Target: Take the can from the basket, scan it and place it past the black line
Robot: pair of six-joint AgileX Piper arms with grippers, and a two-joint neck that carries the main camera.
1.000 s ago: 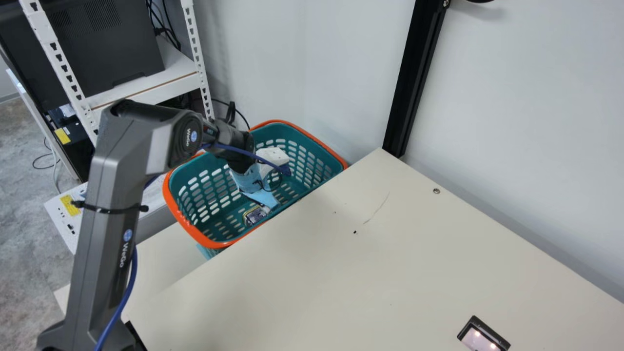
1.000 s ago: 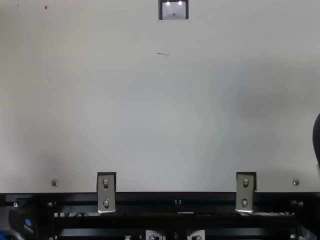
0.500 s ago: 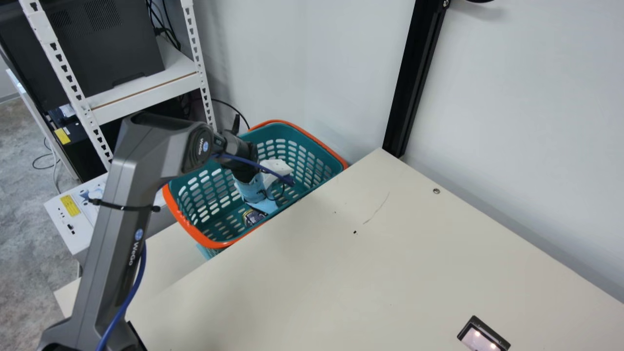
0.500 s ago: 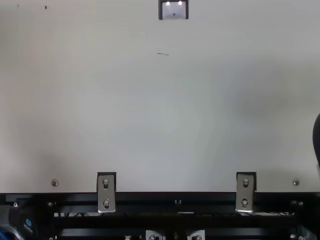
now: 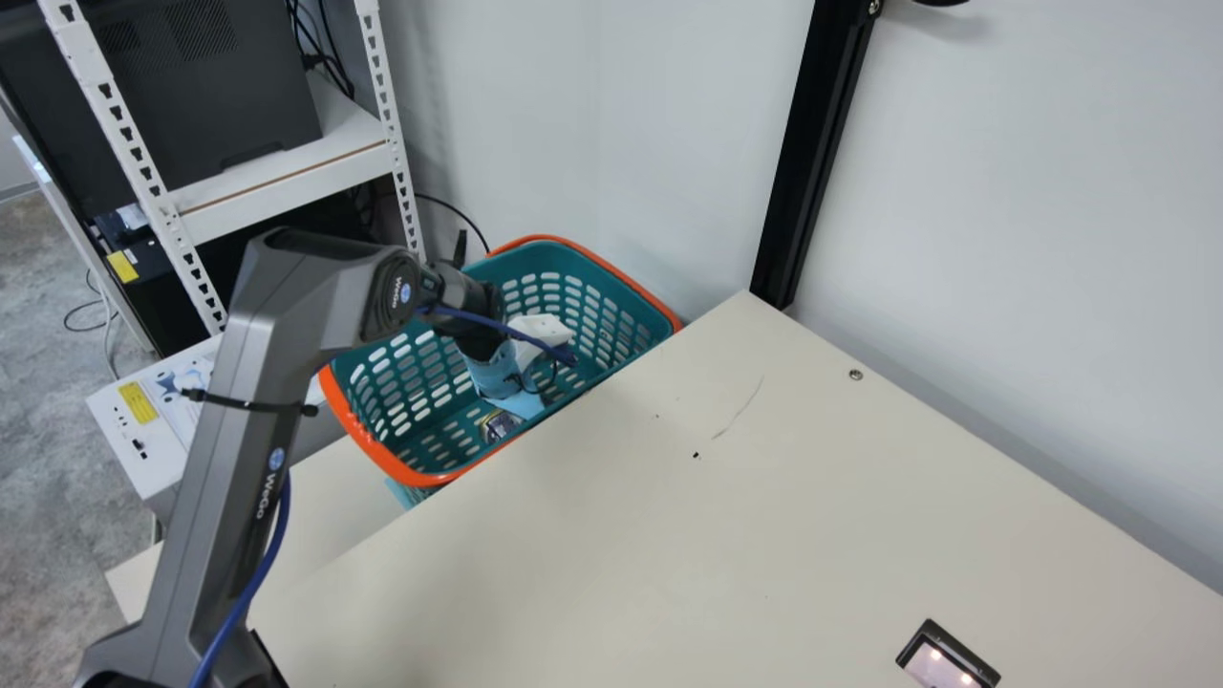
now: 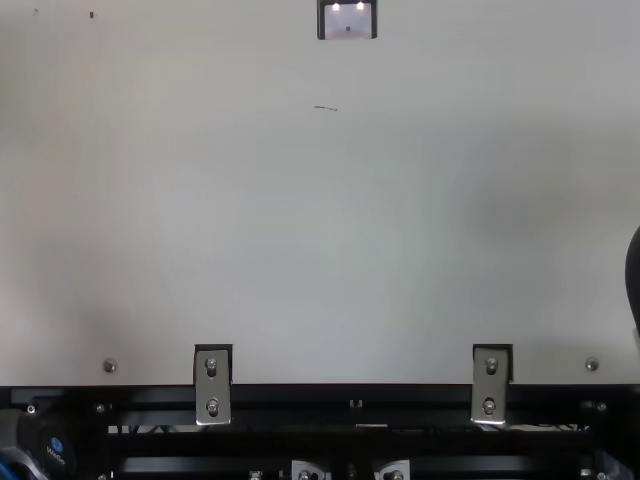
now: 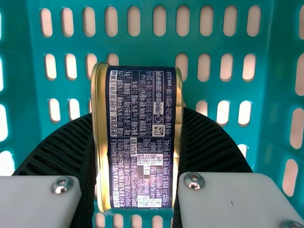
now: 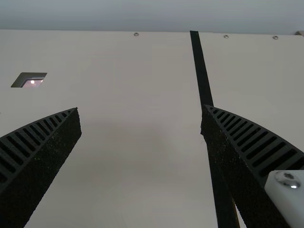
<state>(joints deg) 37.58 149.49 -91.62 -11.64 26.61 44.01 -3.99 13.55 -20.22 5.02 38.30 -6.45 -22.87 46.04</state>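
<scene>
We have the can [image 7: 142, 137] down inside the teal basket [image 5: 420, 479], clamped in our left gripper [image 5: 493, 371]. In the left wrist view, its black ribbed fingers [image 7: 209, 147] stand apart by only the can's own span, one against each gold-rimmed end, with the dark printed label turned to our camera between them. The basket's slotted plastic shows around the can; whether the can is touching it, we can't quite say from this angle. Our left arm [image 5: 229, 411] leans out over the basket's orange rim, beside the cream table [image 5: 669, 554].

Our right gripper [image 8: 141, 108] has its fingers spread wide, with the pale tabletop showing in the gap. In the right wrist view, the black line [image 8: 203, 76] runs down the table and passes partly behind one of those fingers. The scanner [image 5: 941, 666], a dark-framed window with small lights aglow, sits in the table, well apart from the basket.
</scene>
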